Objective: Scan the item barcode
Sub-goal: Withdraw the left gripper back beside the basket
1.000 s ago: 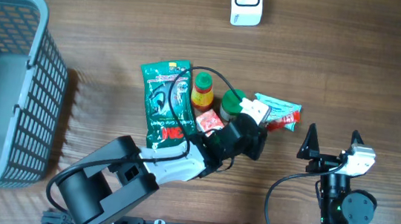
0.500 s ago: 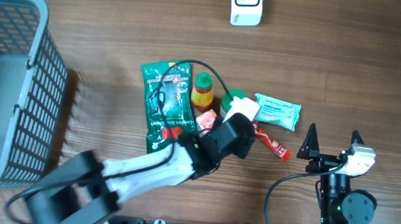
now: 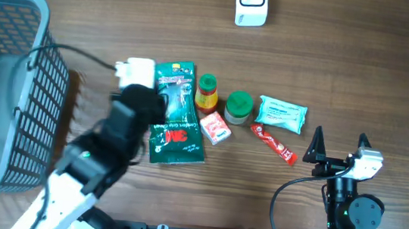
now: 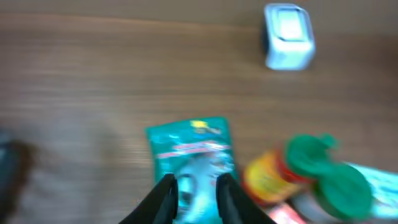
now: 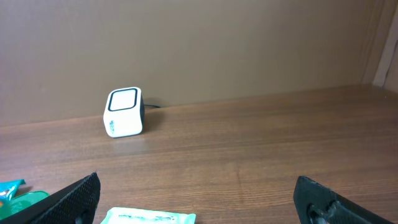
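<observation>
Scanner (image 3: 251, 3), white, sits at the far edge of the wooden table (image 3: 363, 55), well apart from the goods; its window faces the right wrist camera. Goods lie in a loose row mid-table: green packet (image 3: 178, 112) flat on the wood, leftmost; sauce bottle (image 3: 207, 92) with green cap just beside its right edge; green-lidded jar (image 3: 238, 107) next along; small red-and-white sachet (image 3: 216, 127) near the packet's lower right corner; pale teal wipes pack (image 3: 281, 113) further right; red stick sachet (image 3: 274, 145) lying aslant below it. Grey mesh basket (image 3: 37, 74) stands at the left edge of the table. Left gripper (image 4: 196, 180) hangs over the green packet's left side; left wrist view is blurred, yet its fingers (image 4: 165, 199) show a narrow gap with the packet's print visible through it; jaws slightly parted, nothing pinched as far as can be made out. Right gripper (image 3: 339, 136) is low on the right, clear of all goods; jaws spread wide, nothing between them; the wipes pack is nearest to it.
</observation>
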Robot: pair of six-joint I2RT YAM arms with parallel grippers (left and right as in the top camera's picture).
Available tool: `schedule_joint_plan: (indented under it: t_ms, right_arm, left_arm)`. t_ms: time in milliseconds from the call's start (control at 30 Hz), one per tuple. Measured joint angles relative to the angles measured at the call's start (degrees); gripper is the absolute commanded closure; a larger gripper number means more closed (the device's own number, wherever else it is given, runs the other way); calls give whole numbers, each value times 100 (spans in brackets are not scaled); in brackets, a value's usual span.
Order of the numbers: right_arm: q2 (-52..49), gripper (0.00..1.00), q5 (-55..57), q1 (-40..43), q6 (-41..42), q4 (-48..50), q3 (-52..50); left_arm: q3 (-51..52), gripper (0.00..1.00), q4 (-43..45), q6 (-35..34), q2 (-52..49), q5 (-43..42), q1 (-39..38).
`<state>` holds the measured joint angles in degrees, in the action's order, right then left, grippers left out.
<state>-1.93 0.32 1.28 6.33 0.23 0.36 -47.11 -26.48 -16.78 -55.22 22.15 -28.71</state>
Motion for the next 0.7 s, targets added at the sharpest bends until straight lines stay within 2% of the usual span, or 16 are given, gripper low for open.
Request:
schedule_joint_plan:
  t_ms: [33, 100, 167, 200, 267, 400, 700]
  right_arm:
    - [0, 0, 0, 2, -2, 0, 0]
    - [0, 0, 0, 2, -2, 0, 0]
    - [0, 0, 0, 0, -2, 0, 0]
    - [0, 0, 0, 2, -2, 2, 0]
    - [0, 0, 0, 0, 0, 0, 0]
    - [0, 0, 0, 0, -2, 0, 0]
    - [0, 0, 0, 0, -2, 0, 0]
  left_arm:
    - [0, 73, -111, 20, 155, -9, 247]
    - [-2, 62, -535, 59, 444, -79, 737]
    - [0, 39, -968, 101, 765, -81, 1228]
    - [0, 23, -1174, 105, 894, -101, 1390]
    - [-9, 2, -1679, 109, 1132, -175, 1644]
    - [-9, 0, -2446, 42, 1309, -256, 1749]
    - [-9, 0, -2590, -114, 1318, -258, 1749]
